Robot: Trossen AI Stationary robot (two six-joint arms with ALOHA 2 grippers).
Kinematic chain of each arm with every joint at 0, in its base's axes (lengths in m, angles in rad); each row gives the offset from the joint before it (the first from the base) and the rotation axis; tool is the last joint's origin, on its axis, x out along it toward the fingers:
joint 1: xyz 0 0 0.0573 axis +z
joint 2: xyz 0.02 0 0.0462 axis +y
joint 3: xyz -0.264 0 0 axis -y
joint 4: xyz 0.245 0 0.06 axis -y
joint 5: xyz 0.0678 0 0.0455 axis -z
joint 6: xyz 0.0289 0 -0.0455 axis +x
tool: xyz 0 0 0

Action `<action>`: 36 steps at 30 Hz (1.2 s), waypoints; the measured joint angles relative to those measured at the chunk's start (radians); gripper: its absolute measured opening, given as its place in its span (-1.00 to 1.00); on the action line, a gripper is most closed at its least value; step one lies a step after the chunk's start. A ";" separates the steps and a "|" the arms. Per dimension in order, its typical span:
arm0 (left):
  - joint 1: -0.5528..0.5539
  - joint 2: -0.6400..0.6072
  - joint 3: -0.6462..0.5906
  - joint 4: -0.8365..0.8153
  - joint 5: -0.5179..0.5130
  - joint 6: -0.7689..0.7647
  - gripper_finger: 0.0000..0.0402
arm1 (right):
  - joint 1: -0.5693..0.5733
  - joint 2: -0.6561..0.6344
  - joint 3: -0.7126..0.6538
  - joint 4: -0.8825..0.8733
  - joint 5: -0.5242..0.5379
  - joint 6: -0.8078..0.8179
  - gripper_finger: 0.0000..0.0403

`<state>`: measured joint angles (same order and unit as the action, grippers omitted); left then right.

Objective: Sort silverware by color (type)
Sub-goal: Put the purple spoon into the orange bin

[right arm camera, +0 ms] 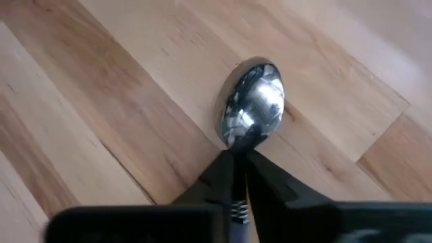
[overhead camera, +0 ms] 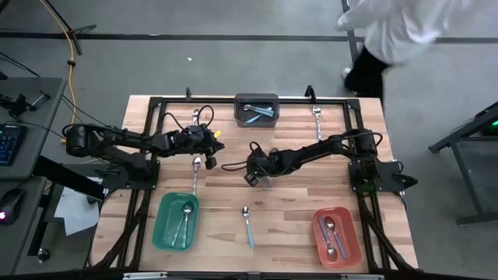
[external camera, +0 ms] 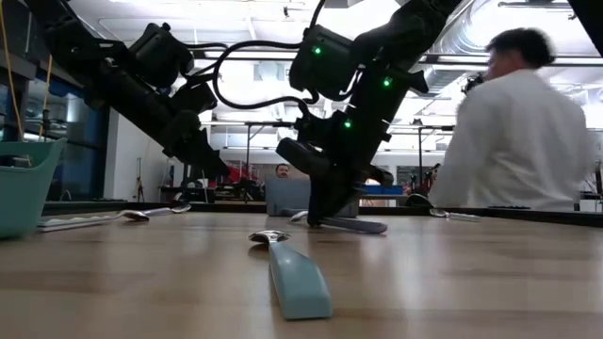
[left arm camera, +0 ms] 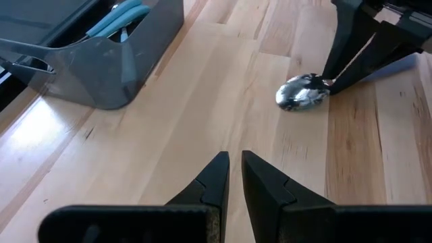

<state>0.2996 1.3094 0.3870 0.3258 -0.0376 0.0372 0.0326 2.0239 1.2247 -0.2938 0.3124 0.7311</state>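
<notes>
A spoon with a shiny bowl [right arm camera: 253, 108] and a purplish handle [external camera: 363, 226] lies mid-table, and my right gripper [right arm camera: 237, 160] is shut on it; in the high view that gripper [overhead camera: 253, 171] sits at the table's centre. My left gripper [left arm camera: 233, 169] hovers left of it [overhead camera: 216, 162], shut and holding nothing, pointing at that spoon. A light-blue-handled spoon [overhead camera: 247, 225] lies flat toward the near edge. Another spoon [overhead camera: 196, 175] lies just near of my left gripper. My right gripper pinches the spoon's neck [right arm camera: 236, 145], right behind the bowl, between its two fingertips. The fingers [external camera: 320, 202] slant down from above. The handle runs back beneath the gripper and is hidden in the wrist view. The spoon lies flat on the table.
A grey bin [overhead camera: 257, 109] holding teal and blue spoons stands at the far middle. A green tray [overhead camera: 175, 222] is near left and a red tray [overhead camera: 337, 236] near right, each with spoons. Single spoons lie far left [overhead camera: 194, 117] and far right [overhead camera: 317, 120]. A person [overhead camera: 405, 31] stands beyond the far right corner.
</notes>
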 joint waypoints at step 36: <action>0.000 0.000 0.000 -0.012 0.000 0.000 -0.83 | 0.259 -0.324 0.082 -0.351 -0.005 0.068 -0.95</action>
<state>0.2996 1.3094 0.3870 0.3134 -0.0376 0.0375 0.2917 1.6996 1.3071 -0.6445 0.3074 0.7992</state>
